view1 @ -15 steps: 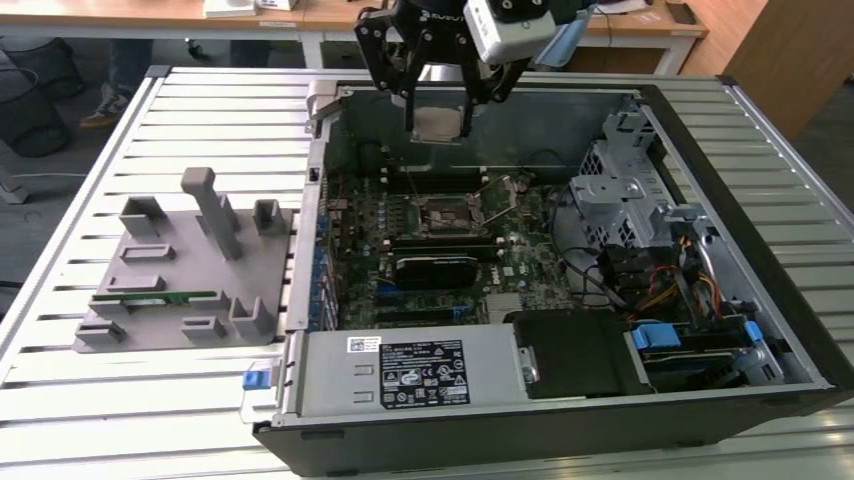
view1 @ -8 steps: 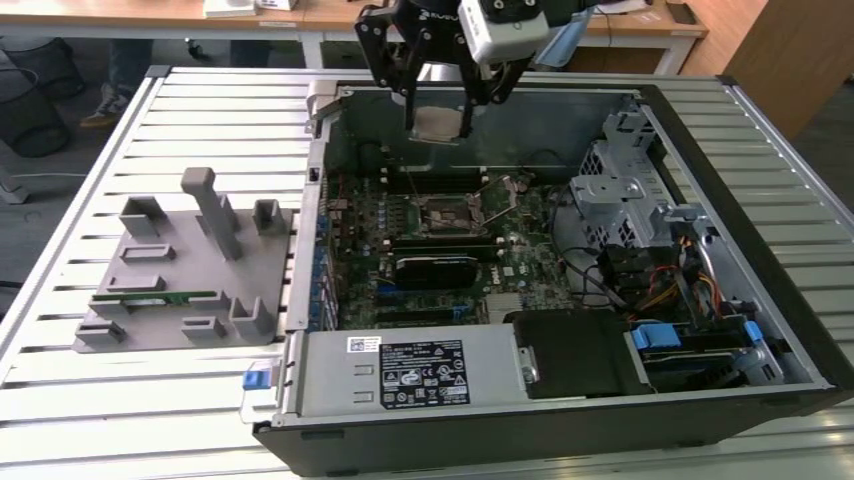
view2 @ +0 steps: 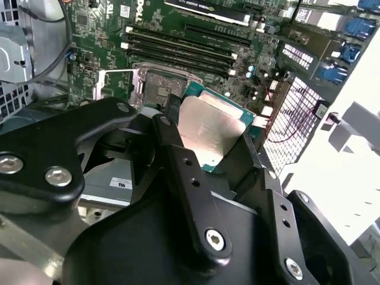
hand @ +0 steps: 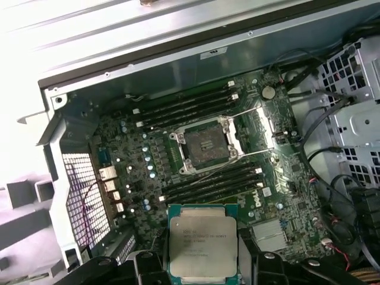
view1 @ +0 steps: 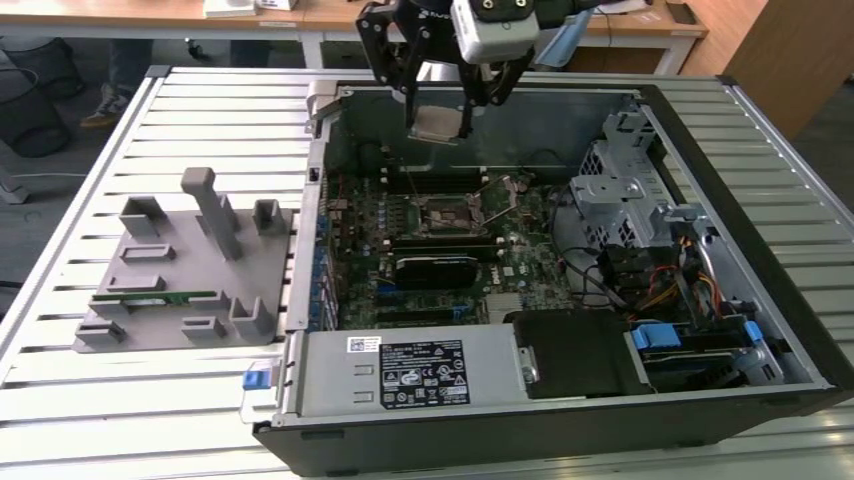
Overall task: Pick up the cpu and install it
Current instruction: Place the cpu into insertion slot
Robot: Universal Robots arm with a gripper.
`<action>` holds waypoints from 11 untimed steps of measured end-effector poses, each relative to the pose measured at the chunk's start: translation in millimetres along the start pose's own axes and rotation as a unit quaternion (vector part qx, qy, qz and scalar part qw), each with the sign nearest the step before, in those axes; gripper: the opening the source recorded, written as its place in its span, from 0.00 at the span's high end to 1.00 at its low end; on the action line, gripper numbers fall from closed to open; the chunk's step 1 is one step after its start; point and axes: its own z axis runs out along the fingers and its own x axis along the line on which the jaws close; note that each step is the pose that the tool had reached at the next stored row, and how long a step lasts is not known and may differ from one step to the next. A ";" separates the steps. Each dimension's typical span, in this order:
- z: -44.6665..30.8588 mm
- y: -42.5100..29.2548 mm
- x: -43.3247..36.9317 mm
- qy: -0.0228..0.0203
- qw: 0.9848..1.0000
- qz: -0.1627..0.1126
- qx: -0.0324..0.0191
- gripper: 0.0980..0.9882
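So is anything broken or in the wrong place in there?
Nothing looks broken or spilled. The socket sits empty only because the cpu is held in the gripper above the case.

Slatted metal table bears an open computer case and grey fixture

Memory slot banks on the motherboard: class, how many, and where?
2. One bank lies between the CPU socket and the case wall; the other lies on the socket's opposite side, toward the cpu held in the hand.
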 end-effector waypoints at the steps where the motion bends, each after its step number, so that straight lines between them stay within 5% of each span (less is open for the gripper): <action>1: 0.0 0.2 0.1 0.000 1.000 0.005 0.000 0.50; 11: 0.2 2.8 0.9 -0.002 0.999 0.048 0.001 0.50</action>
